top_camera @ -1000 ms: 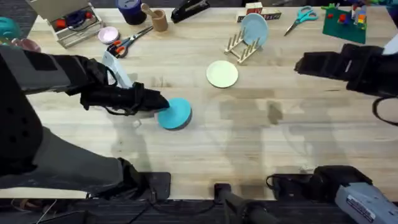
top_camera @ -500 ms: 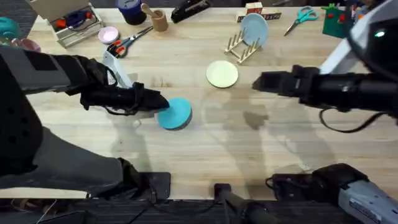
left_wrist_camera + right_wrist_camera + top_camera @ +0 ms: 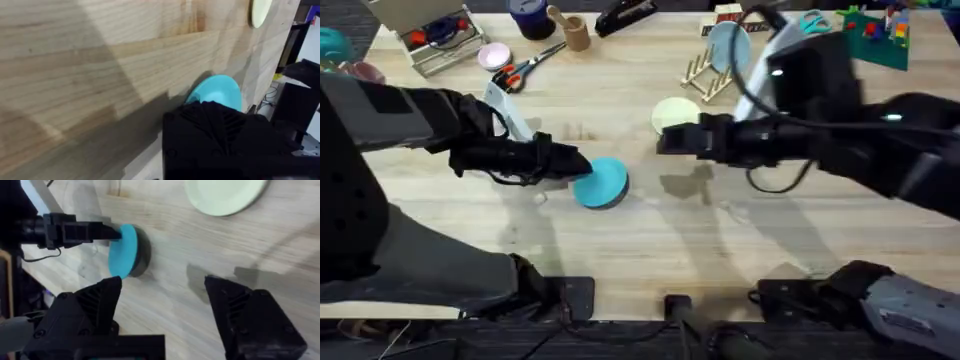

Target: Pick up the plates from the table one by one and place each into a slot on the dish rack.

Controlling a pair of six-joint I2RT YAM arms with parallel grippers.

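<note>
My left gripper [image 3: 575, 166] is shut on the rim of the turquoise plate [image 3: 603, 184], which stands tilted on its edge on the table [image 3: 650, 250]. That plate [image 3: 122, 250] and the left gripper [image 3: 80, 230] holding it also appear in the right wrist view. In the left wrist view the plate [image 3: 216, 92] peeks out past the black finger. The cream plate [image 3: 674, 112] lies flat nearer the dish rack [image 3: 703, 76], and my right gripper [image 3: 668, 141] hovers open over its near edge. Both wide-apart fingers [image 3: 95, 305] show, with the cream plate [image 3: 225, 195] beyond them.
A sky-blue plate [image 3: 728, 46] stands in the rack. Along the far edge are scissors [image 3: 525, 68], a small pink dish [image 3: 494, 55], a wooden cup [image 3: 576, 32], a box of items [image 3: 430, 35] and a green block base [image 3: 875, 38].
My right arm has swung left from the table's right side to the middle, ending over the cream plate. The left arm and the turquoise plate have stayed put.
</note>
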